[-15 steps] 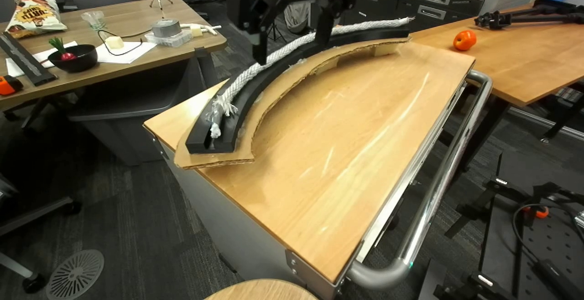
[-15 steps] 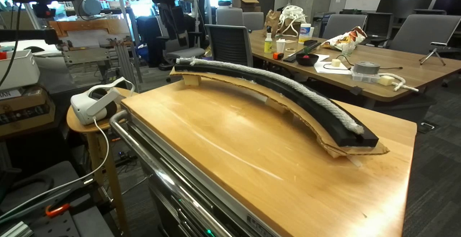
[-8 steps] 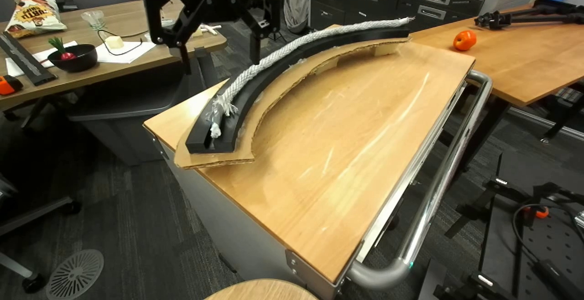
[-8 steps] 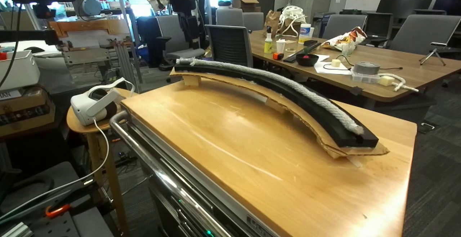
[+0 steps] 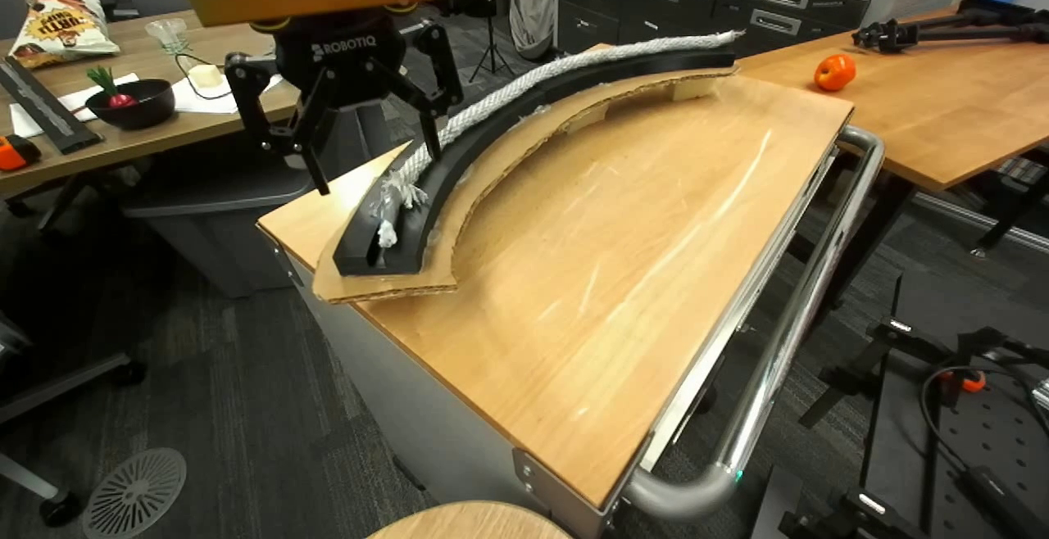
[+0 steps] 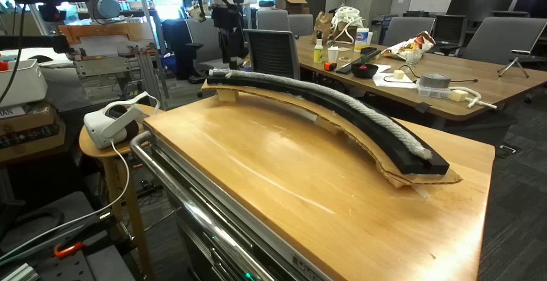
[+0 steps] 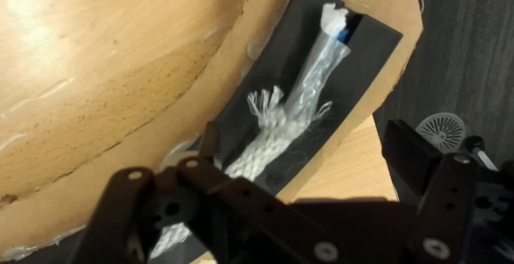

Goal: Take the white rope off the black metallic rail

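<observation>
The white rope [image 5: 537, 79] lies along the top of the curved black metallic rail [image 5: 357, 236]. Rope and rail also show in an exterior view, the rope [image 6: 342, 99] on the rail [image 6: 380, 142]. In the wrist view the rope [image 7: 261, 147] has frayed strands and an end wrapped in clear plastic over the rail's channel [image 7: 281, 55]. My gripper [image 5: 377, 171] is open and empty, above the rail near this wrapped end. In the wrist view the gripper [image 7: 307, 139] has one finger over the rail beside the rope, the other out past the table edge. The left finger linkage hides part of the rope.
The rail sits on a cardboard strip [image 5: 465, 203] raised on small blocks above the wooden cart top [image 5: 590, 260]. A silver tubular handle [image 5: 787, 342] runs along the cart's side. A table with a black bowl [image 5: 135, 105] and other items stands beyond.
My gripper has moved from over the rail's middle toward the frayed, wrapped rope end and come lower, turning as it moved. The rope and rail have not moved.
</observation>
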`<state>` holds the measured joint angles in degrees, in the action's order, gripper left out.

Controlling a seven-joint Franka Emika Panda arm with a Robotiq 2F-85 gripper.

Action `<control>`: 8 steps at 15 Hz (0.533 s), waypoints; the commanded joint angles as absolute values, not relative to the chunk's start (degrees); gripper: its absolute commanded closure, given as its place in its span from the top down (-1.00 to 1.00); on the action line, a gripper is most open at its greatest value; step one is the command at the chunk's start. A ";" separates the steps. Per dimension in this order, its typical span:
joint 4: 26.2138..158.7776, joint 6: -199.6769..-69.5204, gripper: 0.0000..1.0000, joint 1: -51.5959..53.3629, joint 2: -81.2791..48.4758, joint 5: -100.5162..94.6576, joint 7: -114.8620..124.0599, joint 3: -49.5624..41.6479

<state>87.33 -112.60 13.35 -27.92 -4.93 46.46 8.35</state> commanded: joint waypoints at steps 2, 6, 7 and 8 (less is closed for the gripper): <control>75.93 -102.28 0.49 15.77 -34.56 -3.36 45.89 6.40; 70.97 -98.50 -0.16 16.20 -37.34 -2.69 45.97 5.83; 70.05 -97.88 -0.29 16.14 -37.90 -2.21 45.92 5.77; 69.28 -97.39 -0.47 16.01 -38.31 -1.69 45.88 5.75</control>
